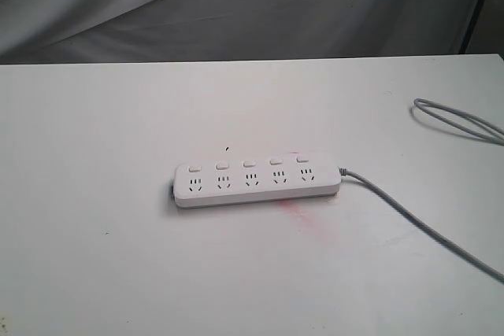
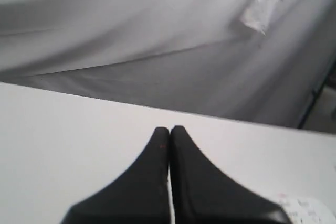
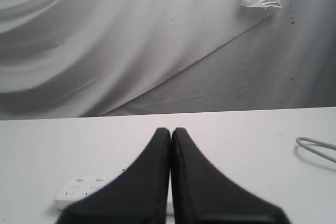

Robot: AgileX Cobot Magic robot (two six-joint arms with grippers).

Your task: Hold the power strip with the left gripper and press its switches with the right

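Beginning at the left, the left gripper (image 2: 169, 128) is showing its two black fingers pressed together with nothing between them, and it is hanging over the bare counter (image 2: 63, 145). The power strip (image 1: 257, 180) is not lying under it: only a blurred white corner, which I am judging to be the strip, is appearing beside the fingers. Neither arm is appearing in the exterior view, so I cannot tell which one is nearer. The strip is lying flat around the middle of the counter, well apart from every edge. Its long axis is running from the left edge toward the right edge, almost parallel to the far edge, with the right end turned slightly toward the far edge. The switches (image 1: 248, 164) are sitting in a row along the long side facing the far edge, one behind each socket. The grey cord (image 1: 417, 222) is leaving the right end and running toward the near right corner. The right gripper (image 3: 171, 129) is also showing closed, empty fingers, and one end of the strip is peeking out beside them, partly hidden. I am judging that both arms need to come inward.
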